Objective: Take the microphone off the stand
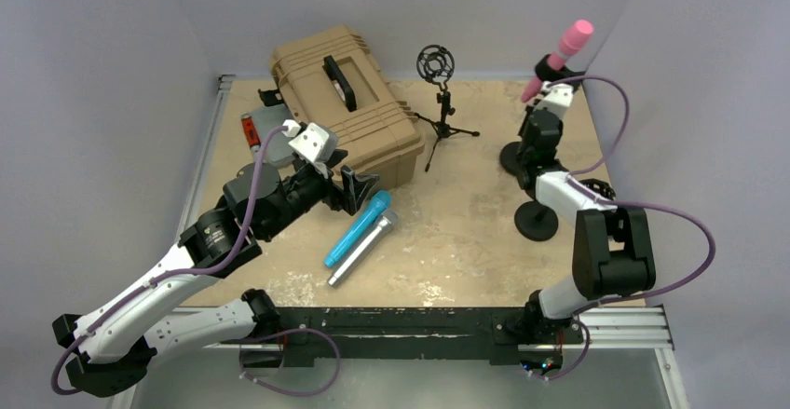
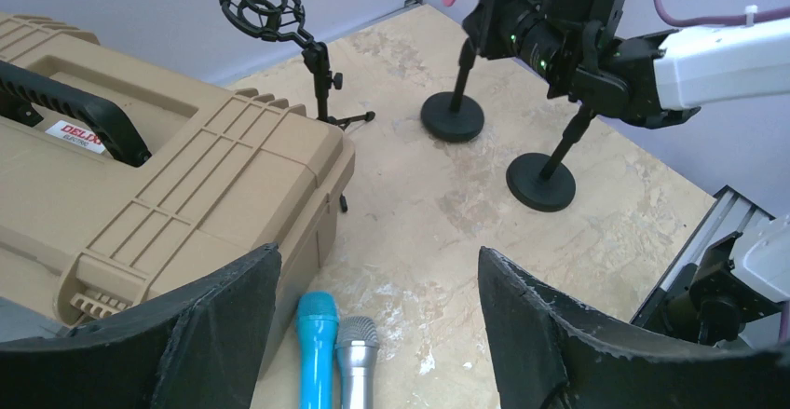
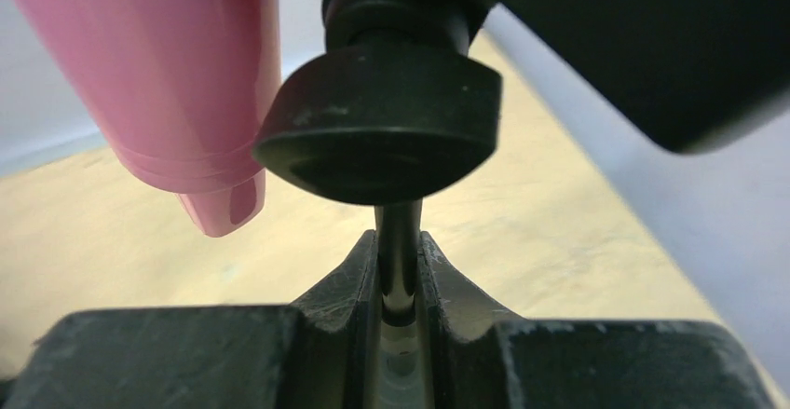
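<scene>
A pink microphone [image 1: 564, 50] sits tilted in the clip of a black stand [image 1: 515, 156] at the back right. My right gripper [image 1: 553, 92] is shut on the stand's thin pole [image 3: 399, 232], just under the clip knob [image 3: 382, 120]. The microphone's lower end [image 3: 186, 74] hangs to the left of the jaws. My left gripper [image 2: 377, 260] is open and empty. It hovers over a blue microphone [image 2: 317, 344] and a silver microphone [image 2: 357, 362] lying side by side on the table. In the top view the left gripper [image 1: 359, 190] is beside the case.
A tan hard case [image 1: 345, 102] with a black handle stands at the back left. A small tripod with a round shock mount [image 1: 438, 64] is behind the middle. A second round-based stand [image 1: 538, 220] stands in front of the right arm. Grey walls enclose the table.
</scene>
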Motion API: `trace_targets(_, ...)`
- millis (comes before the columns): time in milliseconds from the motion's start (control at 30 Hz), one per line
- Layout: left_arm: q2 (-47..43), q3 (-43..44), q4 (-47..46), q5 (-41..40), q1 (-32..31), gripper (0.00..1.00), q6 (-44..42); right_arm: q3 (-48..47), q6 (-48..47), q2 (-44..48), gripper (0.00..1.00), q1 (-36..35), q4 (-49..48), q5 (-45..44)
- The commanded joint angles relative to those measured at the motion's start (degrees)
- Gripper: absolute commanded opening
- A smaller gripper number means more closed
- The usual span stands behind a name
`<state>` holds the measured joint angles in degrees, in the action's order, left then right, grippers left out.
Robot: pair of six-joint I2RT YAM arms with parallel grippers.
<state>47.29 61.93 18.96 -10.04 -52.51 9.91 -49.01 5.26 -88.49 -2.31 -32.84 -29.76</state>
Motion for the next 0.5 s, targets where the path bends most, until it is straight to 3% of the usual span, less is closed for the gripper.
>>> trace_targets(0,0.00,0.51,-1.76,0.10,0.13,0.75,0.29,2.34,0.16,7.25,0.01,-9.15,-4.52,2.16)
trace_targets(233,0.73,-0.04,-2.15,-2.63,0.12,0.75,-1.02,11.81,6.52,17.17,0.01,-19.12,-3.56,3.59)
trace_targets(467,1.40,-0.91,-3.19,-2.09,0.13,0.76,-0.61,17.44,9.60,22.86,0.02,-35.78,-0.85,-6.18)
